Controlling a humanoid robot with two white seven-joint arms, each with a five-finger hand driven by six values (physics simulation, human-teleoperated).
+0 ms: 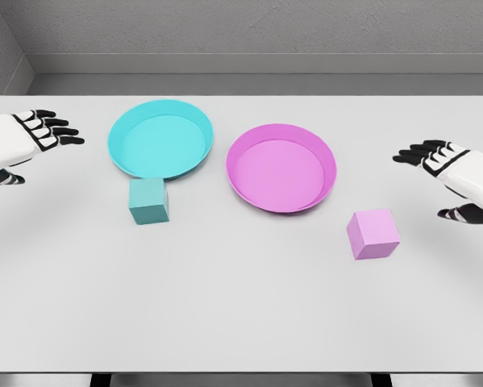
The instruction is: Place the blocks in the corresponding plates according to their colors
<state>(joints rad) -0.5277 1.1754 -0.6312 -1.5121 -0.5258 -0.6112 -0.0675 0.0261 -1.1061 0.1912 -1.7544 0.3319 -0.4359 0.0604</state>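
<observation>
I see my left hand (33, 137) and right hand (443, 161) spread, holding nothing; the teal block (148, 201) touches the teal plate (118, 153). The pink block (372, 234) sits near the pink plate (239, 184).

The scene is evenly and brightly lit from above, with only faint, soft shadows cast on the white table (241, 314) beneath the objects. No glare, blur or edge distortion is seen; everything is rendered sharp.

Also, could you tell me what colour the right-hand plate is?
Pink-magenta plate, clearest in the head view.
</observation>
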